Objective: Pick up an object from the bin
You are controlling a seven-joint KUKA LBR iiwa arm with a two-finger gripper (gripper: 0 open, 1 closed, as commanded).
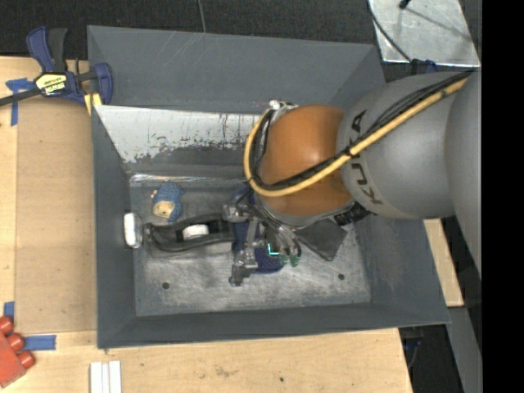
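Note:
My gripper [246,260] is low in the middle of the bin floor, under the arm's orange cover. Right against it, partly hidden, lies a dark blue thing [266,266] with a small green part beside it. A black curved tool [184,234] with a white label stretches left from the gripper, and its right end touches the gripper. I cannot tell whether anything is held.
A small blue piece with a tan end [166,202] lies at the back left of the floor. A white cylinder [131,229] stands by the left wall. A dark grey flat piece [327,240] lies to the gripper's right. The arm covers the bin's right half.

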